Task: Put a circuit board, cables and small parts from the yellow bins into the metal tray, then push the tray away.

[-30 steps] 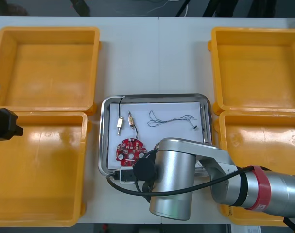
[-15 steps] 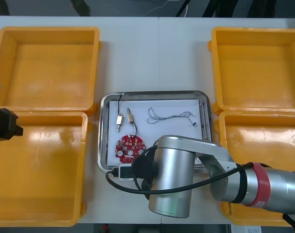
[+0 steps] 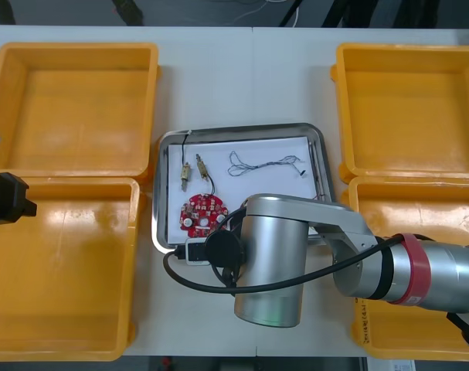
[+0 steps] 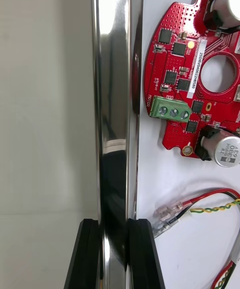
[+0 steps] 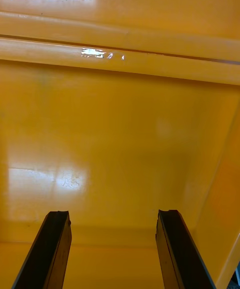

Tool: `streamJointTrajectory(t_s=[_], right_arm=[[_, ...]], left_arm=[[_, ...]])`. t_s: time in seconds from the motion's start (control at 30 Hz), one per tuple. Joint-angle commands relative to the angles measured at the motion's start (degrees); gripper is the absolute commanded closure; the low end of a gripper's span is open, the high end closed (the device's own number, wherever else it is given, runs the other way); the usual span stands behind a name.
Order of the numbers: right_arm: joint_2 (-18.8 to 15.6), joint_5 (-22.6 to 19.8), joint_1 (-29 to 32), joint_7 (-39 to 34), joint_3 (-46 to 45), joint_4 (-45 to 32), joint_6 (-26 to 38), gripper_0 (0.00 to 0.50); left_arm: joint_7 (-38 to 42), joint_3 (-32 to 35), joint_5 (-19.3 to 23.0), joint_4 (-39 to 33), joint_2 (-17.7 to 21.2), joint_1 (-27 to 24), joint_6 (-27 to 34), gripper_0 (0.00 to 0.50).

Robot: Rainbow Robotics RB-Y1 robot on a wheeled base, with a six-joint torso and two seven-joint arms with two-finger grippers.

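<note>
Push step: metal tray [image 3: 242,127] loaded, right gripper [image 4: 114,225] pinches its near rim. Next: shove straight away. Left of tray, left gripper [image 5: 114,214] jaws apart.

Tray [image 3: 242,129] at middle of table [image 3: 249,77], slightly askew: board [image 3: 203,216] in near-left corner, small parts [image 3: 186,173] by left edge, cable [image 3: 265,164] toward far-right corner; right arm [image 3: 273,270] over near edge.

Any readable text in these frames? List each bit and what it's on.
"2SDRV040022H0580", roughly, on the white strip on the circuit board in the metal tray.
Print on the board's silver cylinder: roughly "330" and "63V".
Label on the near right yellow bin: blurred.
</note>
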Motion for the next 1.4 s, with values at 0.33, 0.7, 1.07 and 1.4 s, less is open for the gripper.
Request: streamJointTrajectory(t_s=[0.33,0.7,1.07,1.4], right_arm=[[-3.3,1.8,-6.3,0.8,1.0,0.3,-0.4,0.5],[-1.9,1.8,-10.8,0.9,1.0,5.6,-0.5,0.5],[-0.7,1.8,-14.5,1.1,1.0,9.5,-1.2,0.5],[-0.1,1.8,-17.7,1.2,1.0,12.7,-2.5,0.5]], left_arm=[[-4.3,1.9,-0.1,-1.6,2.5,0.9,-0.6,0.0],[-4.3,1.9,-0.1,-1.6,2.5,0.9,-0.6,0.0],[-4.3,1.9,-0.1,-1.6,2.5,0.9,-0.6,0.0],[-4.3,1.9,-0.1,-1.6,2.5,0.9,-0.6,0.0]])
